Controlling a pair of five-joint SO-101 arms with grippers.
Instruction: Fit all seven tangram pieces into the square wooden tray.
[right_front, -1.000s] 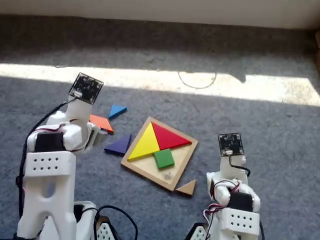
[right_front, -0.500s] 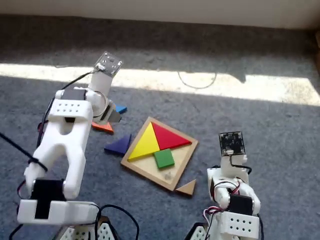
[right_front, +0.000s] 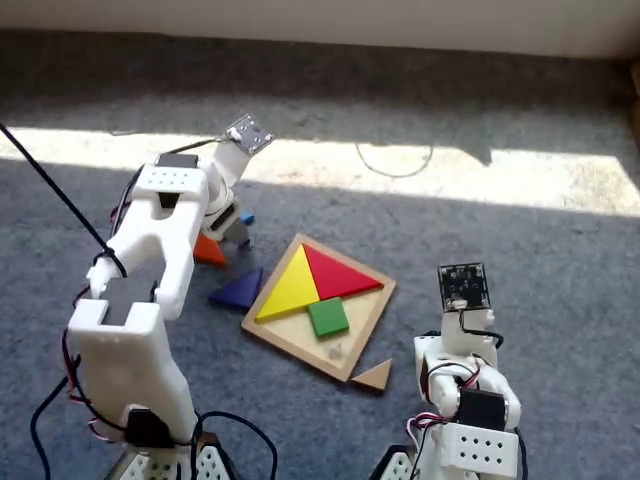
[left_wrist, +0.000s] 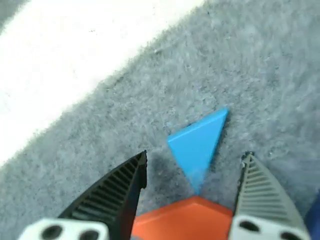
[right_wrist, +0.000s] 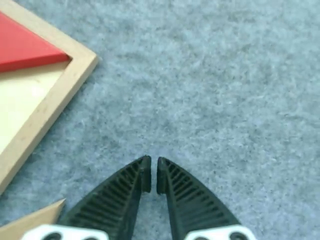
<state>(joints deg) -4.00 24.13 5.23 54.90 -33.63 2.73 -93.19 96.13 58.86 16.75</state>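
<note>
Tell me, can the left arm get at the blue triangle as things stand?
Probably yes. The left gripper is open and hangs over the blue triangle, straddling it, with nothing lying between them. The orange piece lies close to the triangle's tip and might get nudged.

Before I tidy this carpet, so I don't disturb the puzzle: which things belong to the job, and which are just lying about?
Job: square wooden tray, yellow triangle, red triangle, green square, blue triangle, orange piece, purple triangle, tan triangle.
Lying about: thin wire loop.
</note>
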